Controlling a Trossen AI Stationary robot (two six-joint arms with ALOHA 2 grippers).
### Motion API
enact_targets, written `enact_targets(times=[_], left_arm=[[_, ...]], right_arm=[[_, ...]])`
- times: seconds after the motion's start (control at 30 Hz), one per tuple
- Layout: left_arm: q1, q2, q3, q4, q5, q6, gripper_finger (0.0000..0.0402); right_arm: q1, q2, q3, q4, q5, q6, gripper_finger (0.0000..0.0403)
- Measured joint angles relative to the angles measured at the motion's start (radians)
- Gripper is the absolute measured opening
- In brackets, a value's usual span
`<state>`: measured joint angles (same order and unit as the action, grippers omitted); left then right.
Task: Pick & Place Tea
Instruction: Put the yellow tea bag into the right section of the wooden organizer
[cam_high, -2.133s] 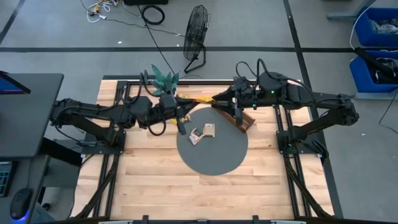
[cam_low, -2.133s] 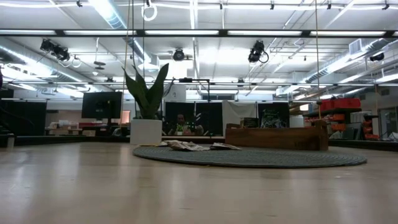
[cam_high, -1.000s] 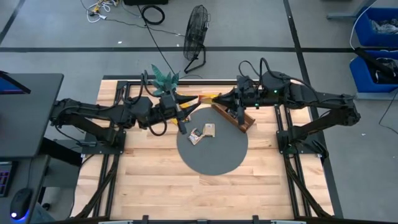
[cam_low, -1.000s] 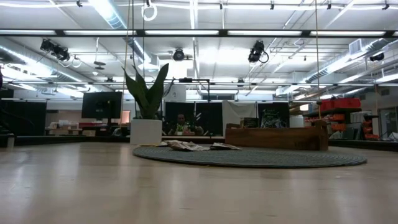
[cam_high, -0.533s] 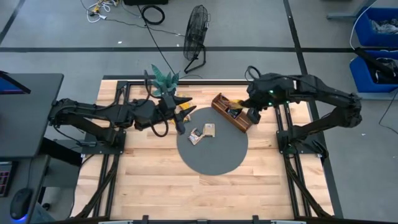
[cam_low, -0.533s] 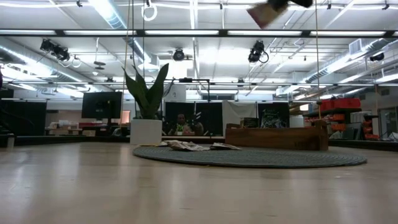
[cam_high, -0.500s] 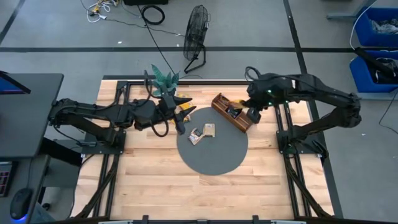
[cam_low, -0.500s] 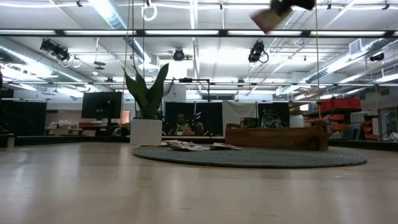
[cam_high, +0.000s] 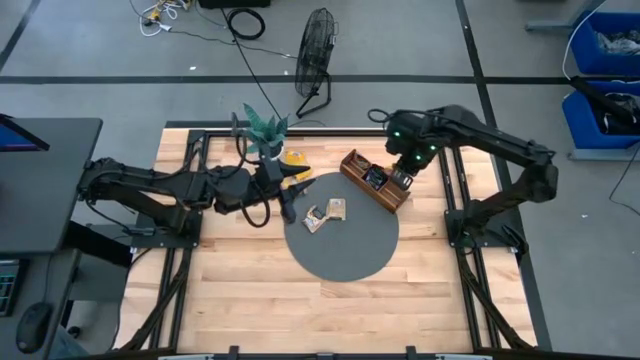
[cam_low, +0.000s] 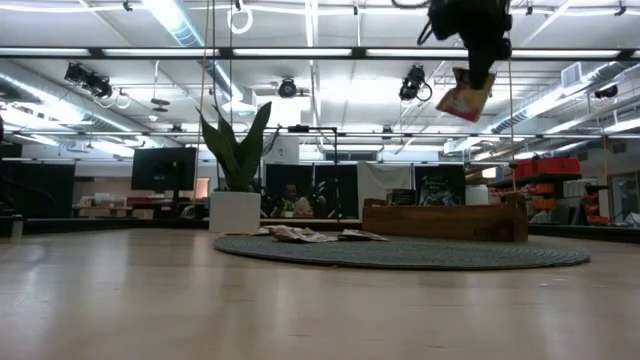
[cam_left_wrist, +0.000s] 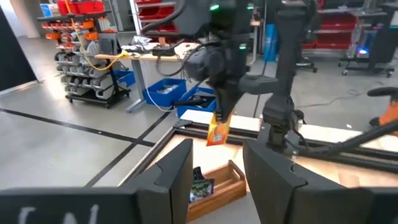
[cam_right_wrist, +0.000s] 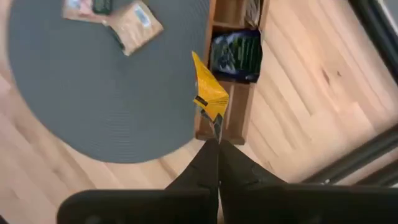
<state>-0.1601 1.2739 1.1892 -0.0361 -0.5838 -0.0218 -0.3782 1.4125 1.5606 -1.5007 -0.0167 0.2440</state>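
No writing or brand can be read on any packet; the print is too small to make out. The right gripper (cam_right_wrist: 214, 138) has its fingers pressed shut on a corner of a yellow tea packet (cam_right_wrist: 208, 93), which hangs below the fingertips above the wooden compartment tray (cam_right_wrist: 241, 127); in the low view the same packet (cam_low: 465, 98) dangles tilted, well above the tray (cam_low: 445, 221); the high view puts this gripper (cam_high: 403, 177) over the tray's (cam_high: 349, 168) end farther from the plant. One tray compartment holds dark packets (cam_right_wrist: 236, 56). The left gripper (cam_high: 289, 207) hovers at the edge of the round grey mat (cam_high: 342, 250), its fingers (cam_left_wrist: 268, 177) partly apart with nothing between them. On the mat lie loose packets (cam_high: 326, 213), a tan one (cam_right_wrist: 135, 24) among them, well apart from both grippers; another yellow packet (cam_high: 295, 158) lies on the wood beside the potted plant (cam_high: 263, 128). The table (cam_high: 250, 300) is of pale wooden planks in a dark frame; around it is grey floor, with a fan (cam_high: 318, 40) and blue bins (cam_high: 604, 70); the low view shows a hall with strip lights (cam_low: 310, 52) and shelving behind.
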Motion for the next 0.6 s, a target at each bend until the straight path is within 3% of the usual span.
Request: enact_targets(times=[0.23,0.6], left_arm=[[-0.029,0.0,0.0,-0.066,0.0,-0.048,0.0144],[-0.033,0.0,0.0,-0.074,0.0,-0.049,0.0144]], right_arm=[[-0.07,0.009,-0.179,0.045,-0.048,-0.079,0.0],[-0.175,0.008,-0.418,0.288,-0.119,-0.079,0.0]])
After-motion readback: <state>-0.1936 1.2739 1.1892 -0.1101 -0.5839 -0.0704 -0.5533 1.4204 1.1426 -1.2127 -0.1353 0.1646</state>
